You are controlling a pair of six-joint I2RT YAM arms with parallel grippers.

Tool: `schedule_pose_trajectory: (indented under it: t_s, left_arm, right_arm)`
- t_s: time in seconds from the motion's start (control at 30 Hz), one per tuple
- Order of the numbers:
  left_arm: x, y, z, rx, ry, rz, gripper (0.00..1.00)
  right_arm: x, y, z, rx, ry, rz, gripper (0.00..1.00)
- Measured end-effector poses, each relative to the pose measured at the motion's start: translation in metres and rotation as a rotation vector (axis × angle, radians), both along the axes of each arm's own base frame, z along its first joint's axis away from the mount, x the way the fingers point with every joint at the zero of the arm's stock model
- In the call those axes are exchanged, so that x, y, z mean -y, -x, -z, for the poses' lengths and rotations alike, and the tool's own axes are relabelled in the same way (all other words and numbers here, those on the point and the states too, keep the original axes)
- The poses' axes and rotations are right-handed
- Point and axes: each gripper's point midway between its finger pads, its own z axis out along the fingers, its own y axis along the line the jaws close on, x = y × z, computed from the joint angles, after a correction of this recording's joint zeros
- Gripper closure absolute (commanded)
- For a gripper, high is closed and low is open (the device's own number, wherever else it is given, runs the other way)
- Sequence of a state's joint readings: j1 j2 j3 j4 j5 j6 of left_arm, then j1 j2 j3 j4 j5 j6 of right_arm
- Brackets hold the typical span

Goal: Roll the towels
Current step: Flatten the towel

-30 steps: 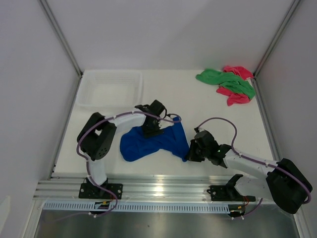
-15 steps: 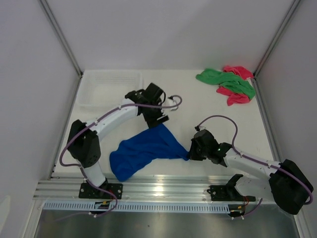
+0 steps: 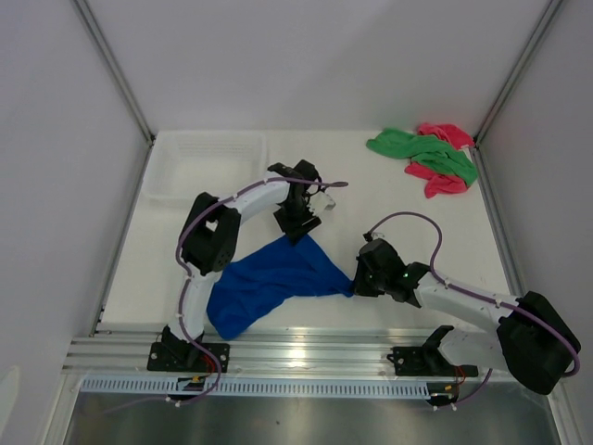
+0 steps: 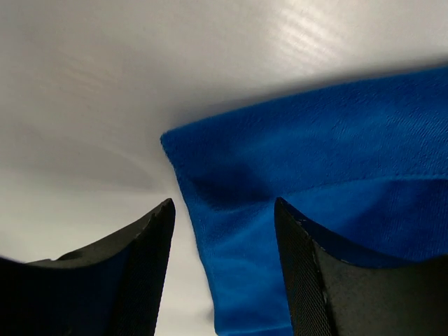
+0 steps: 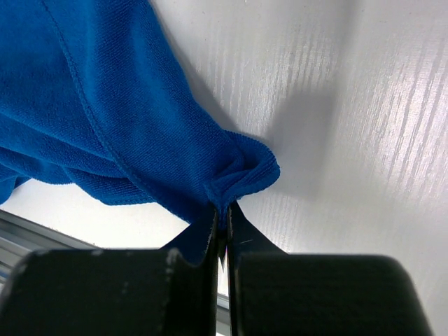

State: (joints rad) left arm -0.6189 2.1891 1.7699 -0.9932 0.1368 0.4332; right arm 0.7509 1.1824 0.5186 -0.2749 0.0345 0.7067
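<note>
Reference object: the white basket (image 3: 208, 165), at the far left of the table (image 3: 389, 222); all positions are given from it.

Item 1: the blue towel (image 3: 276, 280) lies on the table nearer the arm bases than the basket, off the basket's near right corner; it is spread loosely and not flat, roughly three-cornered, with one corner pointing back towards the basket's depth and another drawn out to the right; no roll has been begun.

Item 2: the right gripper (image 5: 224, 213) is the one farther from the basket, at the towel's right-hand corner; its jaws are closed tight on a small pinch of hem, with the cloth bunched into a fold just above the tips; judged purpose: to anchor that corner so the cloth can be drawn taut against it.

Item 3: the left gripper (image 4: 224, 210) stands just off the basket's near right corner, over the towel's back corner; its jaws are parted to a middling width and astride that corner, gripping nothing; whether either finger touches the cloth cannot be told; judged purpose: placed to take that corner.

Item 4: the green towel (image 3: 422, 150) and the pink towel (image 3: 445, 183) are heaped together, green across pink, well to the right of the basket at about its depth; both are apart from either gripper.

Assessment: the work appears to be at the flattening of the first towel, with two more to do; the risk is that pulling with only one corner pinned skews the cloth.
</note>
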Motion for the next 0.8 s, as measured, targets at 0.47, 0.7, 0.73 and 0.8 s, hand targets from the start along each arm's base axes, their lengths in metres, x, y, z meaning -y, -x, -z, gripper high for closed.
schedule_pose_trajectory:
  t_s: [0.47, 0.7, 0.73, 0.8]
  left_arm:
    - [0.002, -0.001, -0.005, -0.063, 0.011, -0.027, 0.46]
    - [0.0, 0.006, 0.013, -0.125, -0.019, -0.033, 0.56]
    - [0.0, 0.006, 0.013, -0.127, -0.021, -0.033, 0.58]
    - [0.001, 0.006, 0.012, -0.128, -0.019, -0.034, 0.66]
  right_arm:
    - [0.002, -0.001, 0.0, 0.012, 0.014, -0.007, 1.0]
    - [0.004, -0.003, -0.001, 0.026, 0.022, -0.008, 1.0]
    - [0.004, -0.004, -0.001, 0.03, 0.023, -0.006, 1.0]
    - [0.005, -0.004, -0.002, 0.035, 0.023, -0.003, 1.0]
